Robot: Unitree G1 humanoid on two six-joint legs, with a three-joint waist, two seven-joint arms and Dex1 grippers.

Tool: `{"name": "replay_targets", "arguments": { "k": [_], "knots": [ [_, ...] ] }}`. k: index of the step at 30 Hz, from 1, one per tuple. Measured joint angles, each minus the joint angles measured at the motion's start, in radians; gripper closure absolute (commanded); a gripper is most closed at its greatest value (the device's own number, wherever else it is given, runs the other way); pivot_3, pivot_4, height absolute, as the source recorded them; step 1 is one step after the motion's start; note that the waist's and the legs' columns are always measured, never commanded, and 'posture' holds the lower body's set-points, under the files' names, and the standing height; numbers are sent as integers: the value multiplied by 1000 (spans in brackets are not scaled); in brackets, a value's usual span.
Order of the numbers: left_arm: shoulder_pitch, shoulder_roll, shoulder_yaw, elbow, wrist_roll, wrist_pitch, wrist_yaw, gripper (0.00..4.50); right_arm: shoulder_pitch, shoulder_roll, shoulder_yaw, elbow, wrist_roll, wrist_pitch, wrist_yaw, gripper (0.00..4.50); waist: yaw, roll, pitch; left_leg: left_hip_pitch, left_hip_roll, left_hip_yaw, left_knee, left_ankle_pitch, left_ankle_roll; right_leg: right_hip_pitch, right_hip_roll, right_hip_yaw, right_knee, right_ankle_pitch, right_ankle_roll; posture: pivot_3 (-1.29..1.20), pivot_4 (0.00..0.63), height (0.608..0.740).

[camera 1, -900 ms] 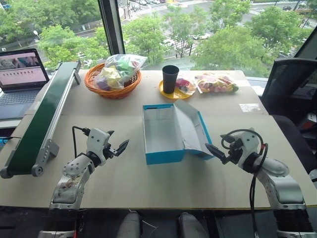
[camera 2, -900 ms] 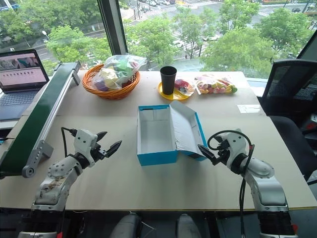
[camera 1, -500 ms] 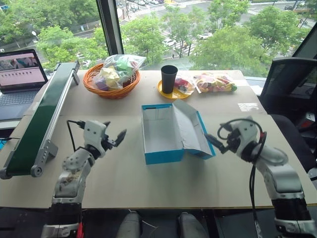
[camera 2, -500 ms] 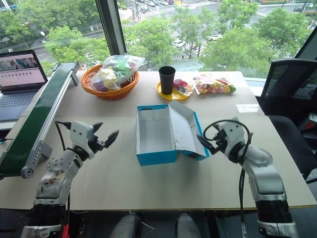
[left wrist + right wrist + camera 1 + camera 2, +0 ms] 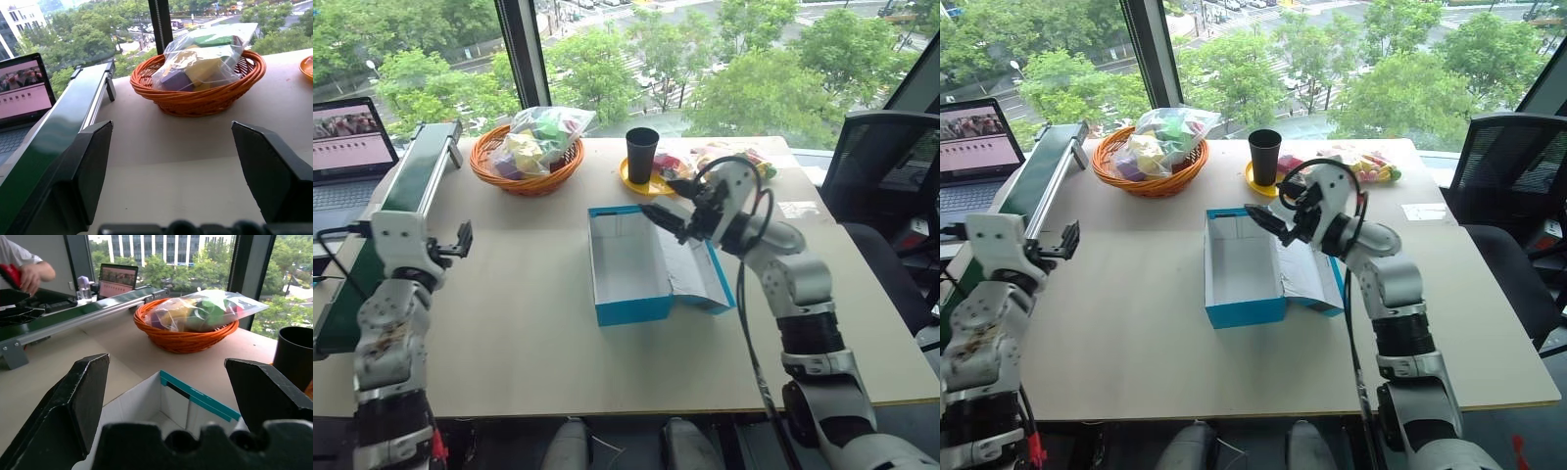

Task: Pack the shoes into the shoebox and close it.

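The blue shoebox stands open and empty mid-table, white inside, its lid lying back to the right. My right gripper hovers open above the box's far right part, pointing left, with nothing between its fingers. Near the conveyor at the table's left edge, my left gripper is raised and open, also holding nothing. In the right wrist view a person's hand holds a red thing, seemingly one of the shoes, beyond the conveyor.
A green conveyor runs along the left edge, with a laptop behind it. An orange basket with a bag, a black cup on a yellow plate and a bag of colourful items line the far edge. A chair stands at right.
My right gripper has risen and swung from beside the lid's near right corner to above the box. The left gripper has lifted and moved left toward the conveyor. Both stayed open.
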Motion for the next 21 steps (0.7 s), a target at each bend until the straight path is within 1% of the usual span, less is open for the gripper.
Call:
{"name": "replay_targets", "arguments": {
  "k": [5,10,12,17,21],
  "knots": [
    [51,0,75,-58,-12,68,58,24,-16,76,49,61,-25,-24,-6,0,3,-1,0,1,0,0,1,0,-1,0,0,0,3,0,0,0,150,734],
    [51,0,139,-63,-40,158,114,24,-71,146,74,130,-93,-87,-55,0,3,-1,0,2,0,0,1,1,-1,-1,1,0,6,0,0,0,150,734],
    [49,3,153,-53,-50,184,117,24,-71,163,72,127,-91,-91,-67,0,3,-1,0,2,0,0,1,1,-1,-1,1,0,6,0,0,0,150,734],
    [21,52,156,-7,-79,226,84,24,-67,124,72,120,-79,-83,-2,0,2,-4,0,2,0,0,0,1,-1,-1,1,0,6,0,0,0,150,734],
    [-34,93,143,69,-82,237,56,24,-67,132,71,120,-78,-84,13,0,0,-4,0,3,1,0,0,1,-1,-2,2,0,7,0,-1,0,150,734]
  ]
}}
